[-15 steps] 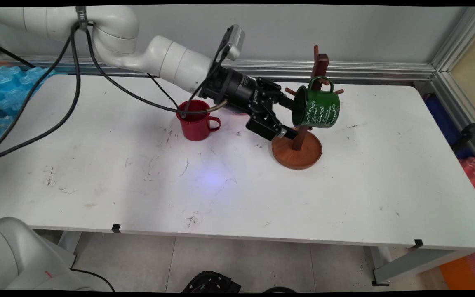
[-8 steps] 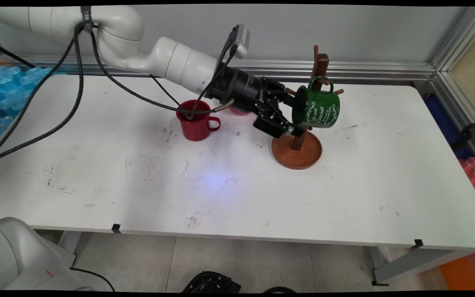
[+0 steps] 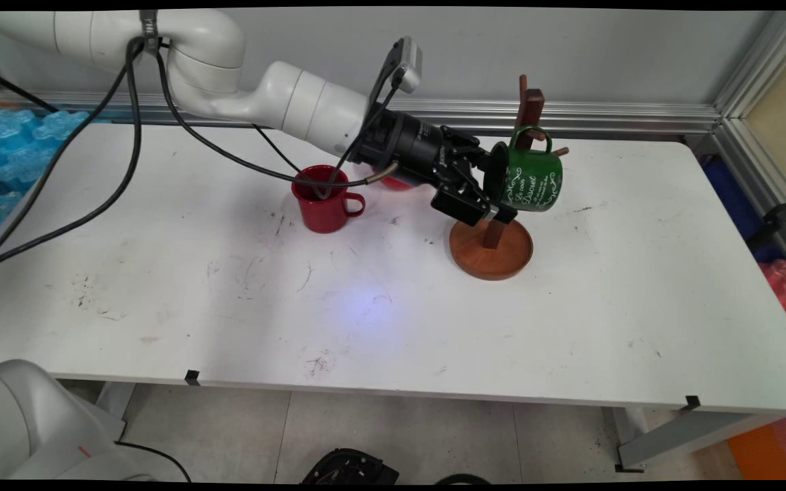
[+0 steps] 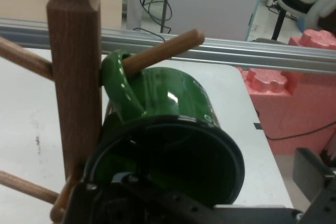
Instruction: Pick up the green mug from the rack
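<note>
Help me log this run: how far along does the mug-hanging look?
Done: the green mug hangs by its handle on a peg of the wooden stand. In hand: the gripper is at that mug's mouth. Left: the red mug stands on the table, off the stand.

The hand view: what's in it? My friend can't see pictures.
A green mug hangs by its handle on a peg of a wooden mug tree, its open mouth facing the camera. The white table lies behind, with pink foam beyond its edge.
</note>
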You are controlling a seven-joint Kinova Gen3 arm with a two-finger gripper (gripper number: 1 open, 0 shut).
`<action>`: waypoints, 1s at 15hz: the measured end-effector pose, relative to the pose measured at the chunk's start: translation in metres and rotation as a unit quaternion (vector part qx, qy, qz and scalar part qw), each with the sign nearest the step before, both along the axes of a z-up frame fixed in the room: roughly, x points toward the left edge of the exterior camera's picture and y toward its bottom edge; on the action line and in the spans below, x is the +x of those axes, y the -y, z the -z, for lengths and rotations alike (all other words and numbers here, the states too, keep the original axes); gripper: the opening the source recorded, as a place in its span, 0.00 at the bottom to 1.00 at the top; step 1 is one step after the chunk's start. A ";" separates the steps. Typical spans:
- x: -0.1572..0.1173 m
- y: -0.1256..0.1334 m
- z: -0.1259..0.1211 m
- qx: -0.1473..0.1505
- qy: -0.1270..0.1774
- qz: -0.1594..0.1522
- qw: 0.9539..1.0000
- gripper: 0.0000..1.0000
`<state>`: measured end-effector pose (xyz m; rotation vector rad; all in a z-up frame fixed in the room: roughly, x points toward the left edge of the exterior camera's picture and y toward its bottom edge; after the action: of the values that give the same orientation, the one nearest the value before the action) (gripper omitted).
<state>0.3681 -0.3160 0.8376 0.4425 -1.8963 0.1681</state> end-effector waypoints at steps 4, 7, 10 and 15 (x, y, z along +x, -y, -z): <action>-0.003 -0.001 -0.002 0.003 -0.004 -0.003 1.000 1.00; -0.005 -0.001 -0.003 0.006 -0.006 -0.005 1.000 1.00; -0.006 -0.001 -0.003 0.011 -0.007 -0.008 1.000 1.00; -0.005 -0.001 -0.003 0.015 -0.008 -0.012 1.000 1.00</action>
<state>0.3629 -0.3151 0.8408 0.4867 -1.8806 0.1513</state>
